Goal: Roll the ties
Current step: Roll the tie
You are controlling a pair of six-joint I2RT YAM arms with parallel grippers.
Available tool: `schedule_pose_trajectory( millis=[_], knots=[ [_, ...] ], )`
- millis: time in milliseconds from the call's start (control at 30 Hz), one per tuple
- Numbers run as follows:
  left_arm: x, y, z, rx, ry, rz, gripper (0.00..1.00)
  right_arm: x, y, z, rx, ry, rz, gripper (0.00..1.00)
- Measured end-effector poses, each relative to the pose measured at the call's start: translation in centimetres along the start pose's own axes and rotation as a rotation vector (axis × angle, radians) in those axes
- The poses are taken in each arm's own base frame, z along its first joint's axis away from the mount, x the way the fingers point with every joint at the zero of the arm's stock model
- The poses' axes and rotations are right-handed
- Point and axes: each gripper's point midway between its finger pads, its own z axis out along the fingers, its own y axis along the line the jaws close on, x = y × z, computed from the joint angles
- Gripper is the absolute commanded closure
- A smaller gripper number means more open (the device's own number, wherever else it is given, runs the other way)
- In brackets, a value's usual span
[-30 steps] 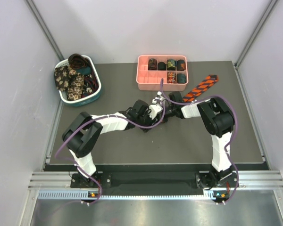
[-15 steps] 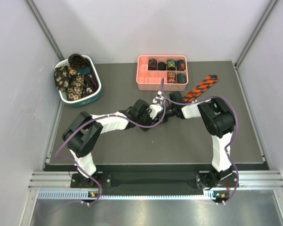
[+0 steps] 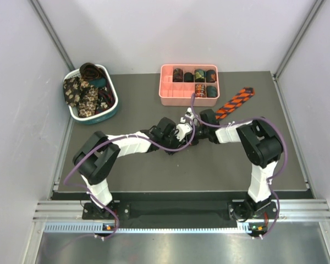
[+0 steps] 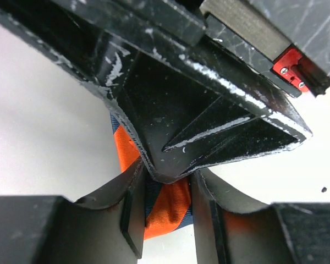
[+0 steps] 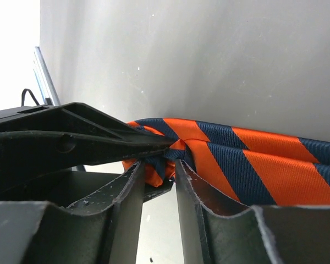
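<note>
The orange-and-dark striped tie [image 3: 235, 103] lies slanting on the grey table, its near end hidden under both wrists. In the left wrist view my left gripper [image 4: 166, 190] is shut on a fold of the tie [image 4: 170, 212], which fills the gap between the fingers. In the right wrist view my right gripper [image 5: 158, 165] stands open, with the tie's bunched end [image 5: 157, 168] loose between its tips and the strip [image 5: 264, 159] running off to the right. From above, the left gripper [image 3: 185, 132] and right gripper [image 3: 193, 122] meet tip to tip.
A pink tray [image 3: 168, 97] at the back holds several rolled ties [image 3: 199, 75]. A white-and-teal basket [image 3: 116, 104] at the back left is heaped with unrolled ties [image 3: 80, 93]. Metal frame rails run along the table's sides.
The right gripper's jaws have opened from shut, and its elbow has swung out to the right. The left gripper's jaws have narrowed onto the tie.
</note>
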Motion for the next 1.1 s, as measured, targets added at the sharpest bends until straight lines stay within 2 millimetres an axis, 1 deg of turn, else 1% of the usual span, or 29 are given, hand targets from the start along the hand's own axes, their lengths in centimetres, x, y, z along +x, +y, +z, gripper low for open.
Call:
schedule_pose_trajectory(
  millis=[100,133,167,233,267,300,367,400,500,533,700,800,967,1067,1100],
  knots=[
    [0.0,0.1,0.0,-0.008,0.005,-0.003,0.64,-0.1,0.0,0.0,0.006,0.002,0.003,0.69],
    [0.0,0.1,-0.1,-0.011,0.008,-0.004,0.64,-0.2,0.0,0.0,0.009,0.004,0.004,0.68],
    [0.0,0.1,-0.1,-0.016,0.011,-0.006,0.64,-0.3,0.0,0.0,0.012,0.007,0.007,0.65],
    [-0.1,0.2,-0.1,-0.028,0.019,-0.011,0.64,-0.5,0.1,0.0,0.015,0.006,0.007,0.55],
    [-0.1,0.3,-0.2,-0.034,0.022,-0.011,0.64,-0.6,0.1,0.0,0.015,0.005,0.006,0.52],
    [-0.1,0.4,-0.2,-0.038,0.026,-0.013,0.64,-0.7,0.1,-0.1,0.016,0.004,0.007,0.52],
    [-0.3,0.5,-0.3,-0.047,0.030,-0.015,0.64,-1.0,0.1,-0.3,0.018,-0.004,0.008,0.45],
    [-0.3,0.6,-0.4,-0.051,0.032,-0.015,0.64,-1.3,0.0,-0.5,0.022,-0.013,0.009,0.43],
    [0.2,0.7,-0.4,-0.062,0.054,-0.022,0.65,-2.1,-0.4,-1.7,0.049,-0.051,0.012,0.41],
    [0.2,0.7,-0.4,-0.064,0.056,-0.022,0.65,-2.4,-0.5,-2.3,0.059,-0.068,0.012,0.39],
    [0.2,0.8,-0.4,-0.064,0.072,-0.023,0.66,-3.7,-1.0,-6.2,0.121,-0.193,0.016,0.38],
    [0.2,0.7,-0.3,-0.059,0.086,-0.025,0.66,-3.2,-1.9,-7.9,0.165,-0.250,0.041,0.39],
    [0.2,0.6,-0.3,-0.050,0.107,-0.029,0.65,-0.3,-3.4,-9.7,0.263,-0.290,0.066,0.39],
    [0.2,0.6,-0.2,-0.046,0.122,-0.033,0.66,1.2,-3.2,-11.0,0.334,-0.327,0.022,0.40],
    [0.2,0.6,-0.2,-0.044,0.126,-0.034,0.66,1.4,-2.7,-11.3,0.352,-0.339,-0.003,0.40]
  ],
)
